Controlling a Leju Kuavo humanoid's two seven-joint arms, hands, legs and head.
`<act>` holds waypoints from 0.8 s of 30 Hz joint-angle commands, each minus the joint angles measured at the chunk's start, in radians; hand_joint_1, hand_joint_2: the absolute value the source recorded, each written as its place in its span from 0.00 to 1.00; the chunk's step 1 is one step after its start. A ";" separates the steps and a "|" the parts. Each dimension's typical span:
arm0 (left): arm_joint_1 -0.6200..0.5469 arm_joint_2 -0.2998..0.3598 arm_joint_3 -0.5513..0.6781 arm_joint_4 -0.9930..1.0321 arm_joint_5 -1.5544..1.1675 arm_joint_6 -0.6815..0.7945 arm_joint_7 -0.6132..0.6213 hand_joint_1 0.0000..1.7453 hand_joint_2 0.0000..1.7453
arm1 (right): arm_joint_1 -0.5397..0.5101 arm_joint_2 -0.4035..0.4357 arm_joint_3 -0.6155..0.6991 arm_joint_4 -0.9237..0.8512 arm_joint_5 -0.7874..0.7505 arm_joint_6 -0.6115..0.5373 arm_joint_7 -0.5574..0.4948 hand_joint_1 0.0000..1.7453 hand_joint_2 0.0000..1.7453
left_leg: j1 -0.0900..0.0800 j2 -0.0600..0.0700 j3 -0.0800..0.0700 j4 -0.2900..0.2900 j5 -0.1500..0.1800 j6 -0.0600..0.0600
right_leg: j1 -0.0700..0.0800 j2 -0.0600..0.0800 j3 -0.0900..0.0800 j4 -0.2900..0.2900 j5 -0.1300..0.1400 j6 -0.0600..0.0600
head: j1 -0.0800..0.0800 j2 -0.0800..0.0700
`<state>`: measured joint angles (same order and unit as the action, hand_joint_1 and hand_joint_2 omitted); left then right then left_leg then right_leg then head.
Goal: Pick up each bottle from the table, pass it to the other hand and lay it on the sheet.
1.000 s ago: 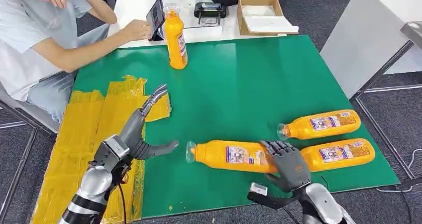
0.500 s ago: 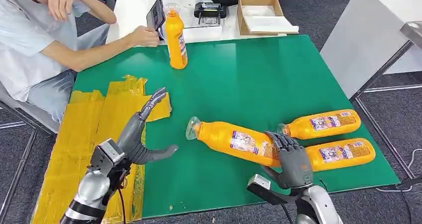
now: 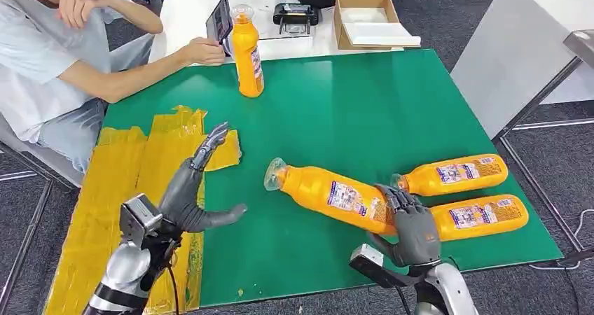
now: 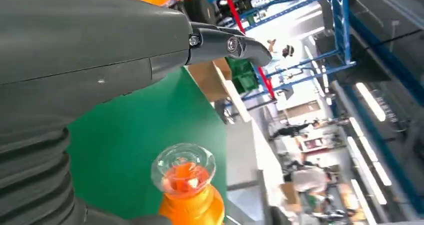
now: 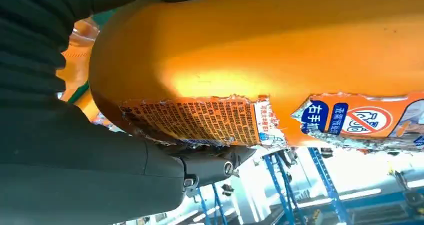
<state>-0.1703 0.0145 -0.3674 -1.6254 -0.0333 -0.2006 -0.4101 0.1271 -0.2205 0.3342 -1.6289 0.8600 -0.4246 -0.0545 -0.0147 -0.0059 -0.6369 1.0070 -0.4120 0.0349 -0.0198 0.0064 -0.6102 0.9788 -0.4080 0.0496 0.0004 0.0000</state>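
Now that its neck end has swung up and away from the near edge, the bottle (image 3: 329, 196) I hold by its base no longer lies flat but slants over the green tabletop (image 3: 350, 112), cap aimed toward the far left. My right hand (image 3: 413, 232) grips that base firmly near the near edge, a little right of the middle. My left hand (image 3: 190, 197) has drawn back slightly, fingers spread wide and empty, over the yellow sheet (image 3: 119, 182) at the left edge. I judge the lift has begun and the handover comes next. Two more bottles (image 3: 455, 175) lie by the right edge, one stands at the far edge.
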 commanded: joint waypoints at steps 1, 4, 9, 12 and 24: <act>0.006 0.007 0.041 0.013 0.143 -0.072 0.047 0.00 1.00 | -0.005 0.061 -0.035 -0.025 -0.137 -0.038 -0.097 1.00 1.00 | 0.001 0.001 0.002 0.000 -0.001 -0.002 | 0.001 0.000 0.001 0.000 0.000 -0.001 | 0.000 0.000; -0.031 0.001 -0.001 0.102 0.425 -0.171 0.173 0.00 1.00 | -0.093 0.117 0.019 0.013 -0.387 0.040 -0.269 1.00 1.00 | 0.000 0.002 0.002 -0.001 0.000 -0.002 | 0.000 0.001 0.001 0.000 0.001 -0.001 | 0.000 0.000; -0.032 0.003 -0.010 0.098 0.468 -0.146 0.176 0.00 1.00 | -0.104 0.109 0.041 0.027 -0.389 0.035 -0.259 1.00 1.00 | 0.001 0.004 0.003 -0.001 -0.001 -0.002 | 0.001 0.001 0.003 -0.001 0.000 -0.002 | -0.001 0.000; -0.031 0.006 -0.011 0.094 0.471 -0.144 0.178 0.00 1.00 | -0.100 0.106 0.039 0.024 -0.390 0.033 -0.259 1.00 1.00 | 0.001 0.001 0.003 0.000 0.000 -0.002 | 0.001 -0.001 0.002 -0.001 0.000 -0.002 | 0.000 0.000; -0.028 0.006 -0.023 0.091 0.570 -0.125 0.207 0.00 1.00 | -0.129 0.106 0.068 0.060 -0.424 0.043 -0.268 1.00 1.00 | 0.001 0.002 0.002 -0.001 0.000 -0.002 | 0.001 0.000 0.001 -0.001 0.000 -0.001 | 0.000 0.000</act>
<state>-0.1642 0.0092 -0.3597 -1.5949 0.5131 -0.3243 -0.2148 0.0544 -0.1217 0.3612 -1.6484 0.4513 -0.3941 -0.3216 -0.0146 -0.0048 -0.6376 1.0070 -0.4119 0.0347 -0.0197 0.0065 -0.6111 0.9788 -0.4079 0.0495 0.0004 0.0000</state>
